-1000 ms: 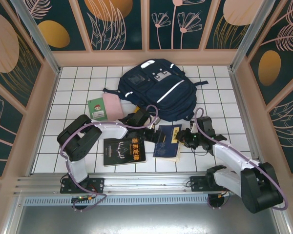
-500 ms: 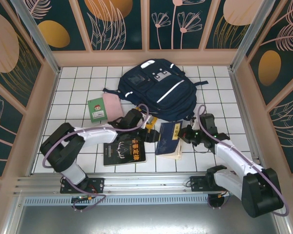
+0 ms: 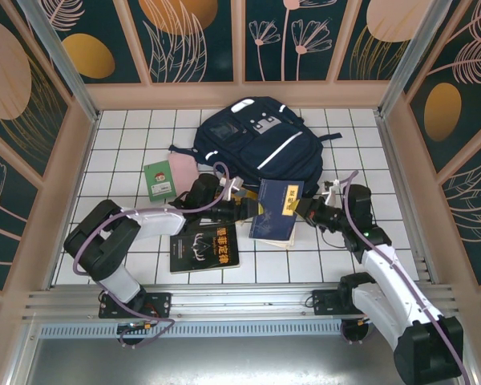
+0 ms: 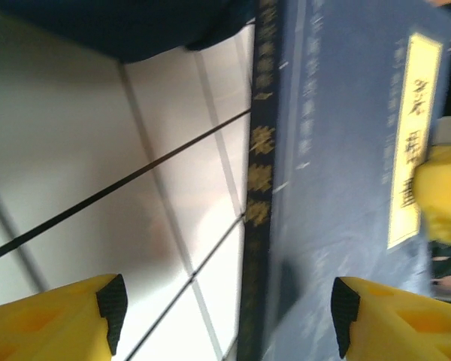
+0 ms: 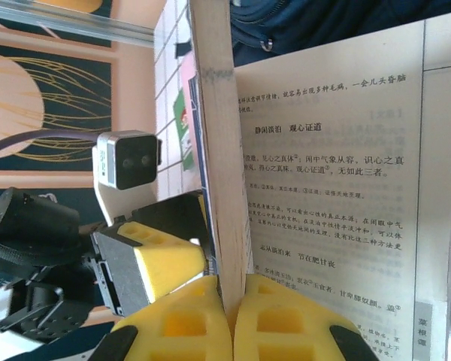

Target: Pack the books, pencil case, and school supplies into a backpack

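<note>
While right claw (image 5: 231, 297) clenches the blue book (image 3: 276, 210) (page edge), left claw (image 4: 227, 310) released, beside its spine.

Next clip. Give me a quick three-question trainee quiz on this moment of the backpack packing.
1. True or false: the right gripper is shut on the blue book.
2. Which book lies flat, touched by no gripper? A) the black book B) the blue book C) a red book
3. Short answer: are the left gripper jaws open or shut?
Key: 1 true; 2 A; 3 open.
</note>
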`<state>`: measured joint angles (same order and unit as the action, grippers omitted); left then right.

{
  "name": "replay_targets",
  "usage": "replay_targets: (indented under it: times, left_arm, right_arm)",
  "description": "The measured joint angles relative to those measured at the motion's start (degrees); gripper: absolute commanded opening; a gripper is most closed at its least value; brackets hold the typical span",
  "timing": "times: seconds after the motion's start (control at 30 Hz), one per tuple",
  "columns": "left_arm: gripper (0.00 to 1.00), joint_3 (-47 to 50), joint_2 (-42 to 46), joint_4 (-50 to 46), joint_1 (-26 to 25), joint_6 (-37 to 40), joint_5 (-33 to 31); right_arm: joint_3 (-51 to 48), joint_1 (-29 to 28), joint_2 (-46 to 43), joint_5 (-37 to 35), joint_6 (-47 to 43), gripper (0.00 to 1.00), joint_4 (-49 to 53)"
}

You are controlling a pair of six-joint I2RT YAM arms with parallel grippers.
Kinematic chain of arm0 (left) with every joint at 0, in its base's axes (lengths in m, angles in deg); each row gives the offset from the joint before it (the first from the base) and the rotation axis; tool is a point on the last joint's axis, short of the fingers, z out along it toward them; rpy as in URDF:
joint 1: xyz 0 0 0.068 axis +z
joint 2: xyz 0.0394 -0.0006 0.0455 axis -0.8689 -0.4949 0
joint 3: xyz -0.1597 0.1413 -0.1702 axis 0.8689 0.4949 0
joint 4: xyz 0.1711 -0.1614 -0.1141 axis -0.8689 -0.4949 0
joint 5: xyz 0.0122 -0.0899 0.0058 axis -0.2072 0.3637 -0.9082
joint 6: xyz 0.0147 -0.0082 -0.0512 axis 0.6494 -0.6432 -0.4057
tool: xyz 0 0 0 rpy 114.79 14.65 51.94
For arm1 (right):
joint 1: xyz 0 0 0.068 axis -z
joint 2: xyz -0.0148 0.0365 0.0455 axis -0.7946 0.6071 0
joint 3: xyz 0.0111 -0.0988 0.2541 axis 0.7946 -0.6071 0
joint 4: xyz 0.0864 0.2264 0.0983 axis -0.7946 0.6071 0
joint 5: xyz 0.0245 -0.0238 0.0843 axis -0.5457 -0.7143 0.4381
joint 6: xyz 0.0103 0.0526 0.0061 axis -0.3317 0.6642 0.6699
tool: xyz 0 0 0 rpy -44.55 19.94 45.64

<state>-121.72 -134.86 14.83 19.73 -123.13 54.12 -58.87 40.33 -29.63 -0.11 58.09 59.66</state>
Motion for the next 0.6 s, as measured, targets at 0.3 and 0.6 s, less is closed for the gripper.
replay_targets:
  times: [0.3, 0.6]
  left_arm:
    - [0.42, 0.1, -0.9, 18.7, 0.0, -10.9, 4.2]
    - [0.02, -3.6, 4.3, 8.2, 0.4, -2.4, 3.6]
  right_arm:
    - [0.0, 0.0, -0.3, -0.7, 7.6, 0.0, -9.9]
    - [4.5, -1.4, 1.1, -5.6, 3.8, 0.32, -6.7]
